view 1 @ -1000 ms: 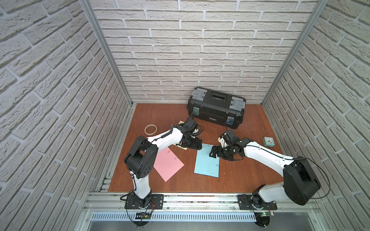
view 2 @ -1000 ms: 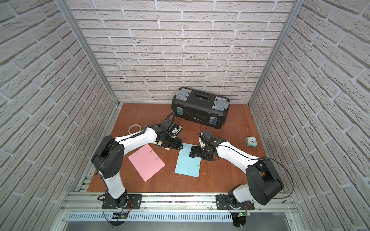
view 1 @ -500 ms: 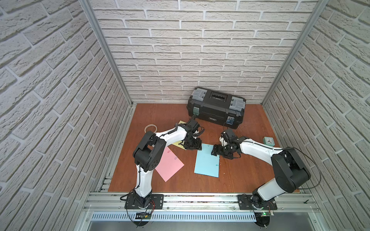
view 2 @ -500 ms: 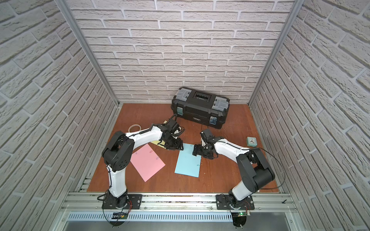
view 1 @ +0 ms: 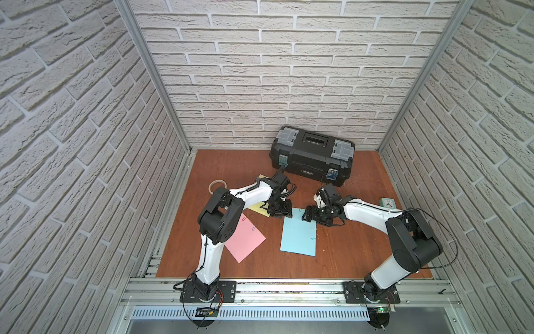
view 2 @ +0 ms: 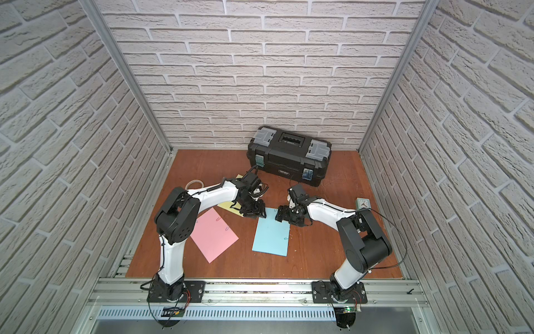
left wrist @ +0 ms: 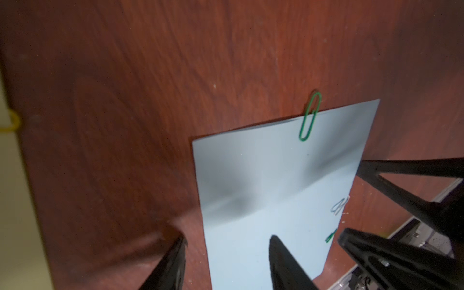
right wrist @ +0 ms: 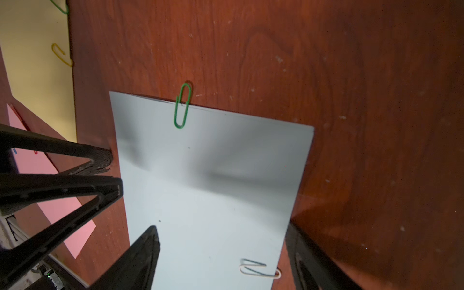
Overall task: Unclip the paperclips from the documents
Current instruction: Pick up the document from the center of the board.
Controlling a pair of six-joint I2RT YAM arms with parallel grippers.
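Shifted closer over the blue sheet, left pincer stands spread astride its side edge, right pincer spread across its width; left arm hides most of the yellow sheet.

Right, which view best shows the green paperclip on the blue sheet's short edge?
The right wrist view: the green paperclip is sharp, whole, near centre. The left wrist view shows it whole but softer. In both top views it is only a speck.
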